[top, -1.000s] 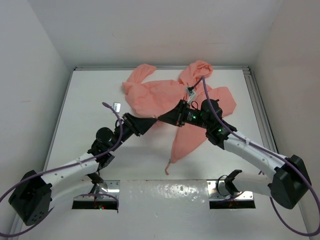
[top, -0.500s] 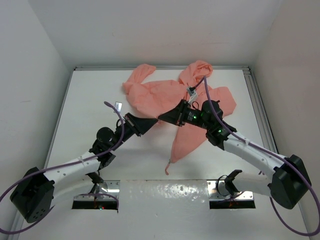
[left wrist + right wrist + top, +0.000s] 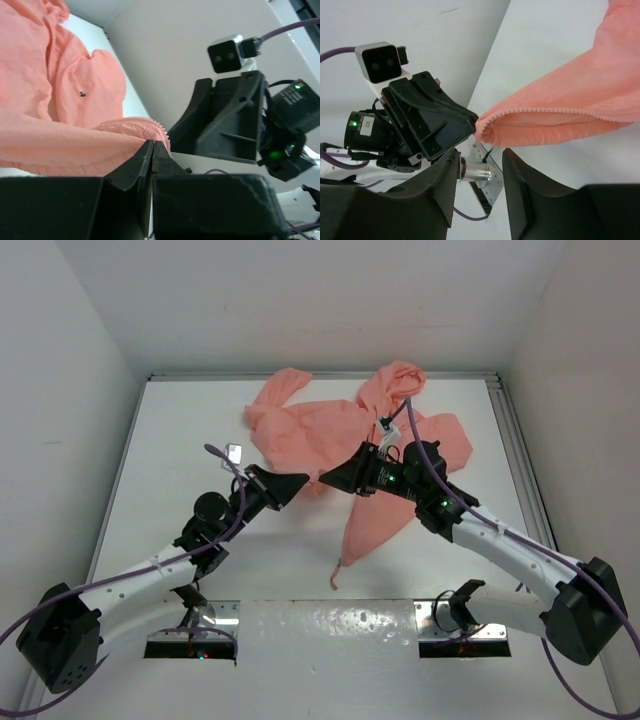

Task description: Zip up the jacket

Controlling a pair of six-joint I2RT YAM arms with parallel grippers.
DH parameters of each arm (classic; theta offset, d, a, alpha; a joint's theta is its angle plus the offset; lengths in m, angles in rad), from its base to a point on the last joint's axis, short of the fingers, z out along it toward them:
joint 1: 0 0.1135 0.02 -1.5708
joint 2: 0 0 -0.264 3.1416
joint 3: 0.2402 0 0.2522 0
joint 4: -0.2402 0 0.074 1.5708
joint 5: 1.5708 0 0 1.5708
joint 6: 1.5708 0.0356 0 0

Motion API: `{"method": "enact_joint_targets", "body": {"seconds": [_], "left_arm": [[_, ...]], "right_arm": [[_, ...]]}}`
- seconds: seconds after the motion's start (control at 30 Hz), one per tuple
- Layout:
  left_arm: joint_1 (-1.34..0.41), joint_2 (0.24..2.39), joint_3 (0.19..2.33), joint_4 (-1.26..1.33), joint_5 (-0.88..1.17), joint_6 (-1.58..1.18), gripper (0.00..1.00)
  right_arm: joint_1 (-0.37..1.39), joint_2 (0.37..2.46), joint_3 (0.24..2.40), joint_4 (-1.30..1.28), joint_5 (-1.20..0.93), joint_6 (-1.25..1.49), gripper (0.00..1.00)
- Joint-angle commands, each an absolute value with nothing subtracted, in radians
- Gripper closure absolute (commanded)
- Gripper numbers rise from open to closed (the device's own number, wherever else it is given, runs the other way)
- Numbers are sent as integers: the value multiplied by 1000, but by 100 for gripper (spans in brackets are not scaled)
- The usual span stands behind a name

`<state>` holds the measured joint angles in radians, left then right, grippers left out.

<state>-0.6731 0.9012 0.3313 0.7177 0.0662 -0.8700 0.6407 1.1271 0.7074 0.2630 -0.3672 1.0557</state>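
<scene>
The jacket [image 3: 340, 430] lay crumpled at the far middle of the table [image 3: 180, 440], with one zipper edge drawn toward the near side. The left gripper [image 3: 300, 481] was closed on the corner of this edge, and its arm stretched forward and rightward. The right gripper [image 3: 328, 478] faced it from just beside, with its fingers apart and holding nothing, and its arm reached leftward.

White tubular links and bulky black joints make up the left arm [image 3: 140, 580] and right arm [image 3: 510, 552], each trailed by a purple cable [image 3: 292, 28]. The left gripper [image 3: 303, 479] and right gripper [image 3: 325, 480] are black wedges, backed by green lights [image 3: 273, 154] and a grey two-lens camera box [image 3: 381, 61].
</scene>
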Motion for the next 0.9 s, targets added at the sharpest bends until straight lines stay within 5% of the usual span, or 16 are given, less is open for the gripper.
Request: {"method": "enact_joint_targets", "body": {"seconds": [0.0, 0.23, 0.57, 0.87], "left_arm": [[-676, 914, 390, 704, 25, -830, 100], [-707, 937, 385, 745, -17, -839, 100], [-735, 939, 341, 818, -5, -839, 100], [-733, 917, 315, 822, 41, -851, 100]], "right_arm": [[638, 1132, 762, 252, -376, 1019, 59], [641, 1184, 788, 271, -402, 1037, 52], [641, 1269, 792, 383, -402, 1138, 63], [641, 1269, 738, 491, -359, 1144, 97]]}}
